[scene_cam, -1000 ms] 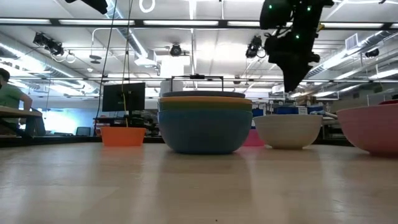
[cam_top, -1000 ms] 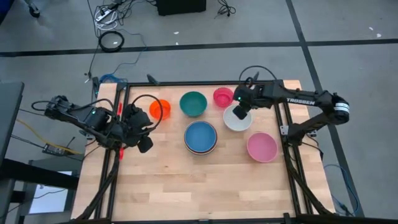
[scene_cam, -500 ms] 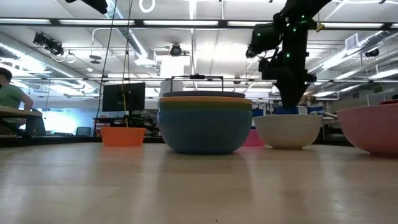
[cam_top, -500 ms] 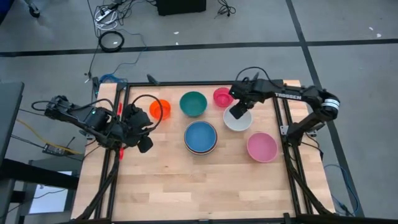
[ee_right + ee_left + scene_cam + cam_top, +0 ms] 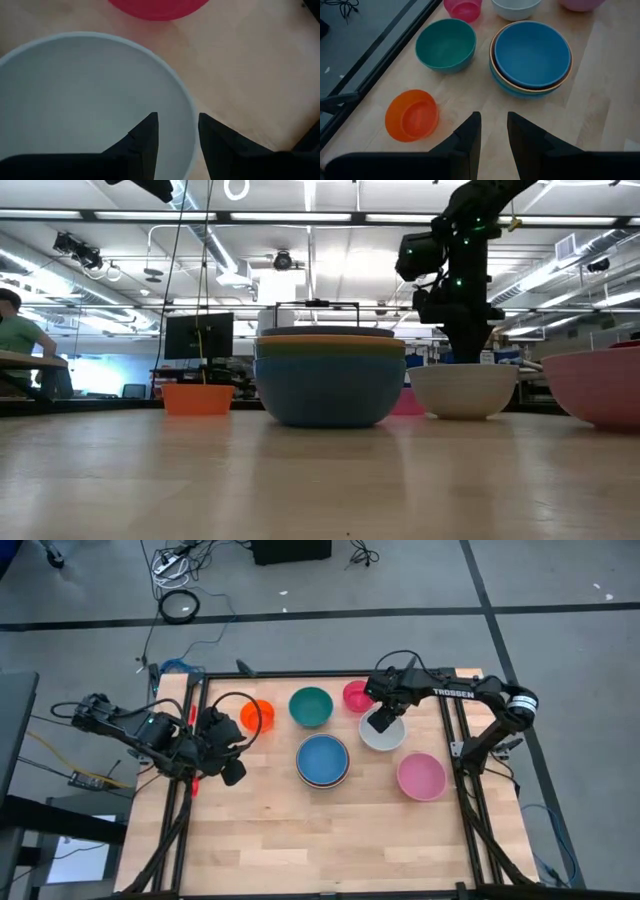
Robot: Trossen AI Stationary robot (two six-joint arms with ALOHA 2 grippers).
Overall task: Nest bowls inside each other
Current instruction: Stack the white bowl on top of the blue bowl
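Observation:
Several bowls rest by their bases on the wooden table (image 5: pixel 270 830). The white bowl (image 5: pixel 390 737) is right of centre, toward the far edge. My right gripper (image 5: pixel 177 125) points steeply down over it, open. One finger (image 5: pixel 145 137) is inside the bowl's rim (image 5: pixel 189 112) and the other (image 5: pixel 220 142) outside; no touch shows. In the low view the bowl's wall (image 5: pixel 465 390) hides the fingertips. A blue bowl (image 5: pixel 323 757) tops a nested stack (image 5: pixel 330 385) at the middle. My left gripper (image 5: pixel 493 131) waits open at the table's left, with nothing between its fingers.
A small orange bowl (image 5: pixel 257 716), a teal bowl (image 5: pixel 311 706) and a small magenta-red bowl (image 5: pixel 357 695) line the far edge. A pink bowl (image 5: pixel 421 776) sits at the right. Black frame rails (image 5: pixel 462 780) border the table. Bare wood lies along the near side.
My right gripper has come down toward the white bowl and a little toward the table's left. It has tipped to point more steeply down, and its fingers now reach the bowl's rim. No bowl has moved.

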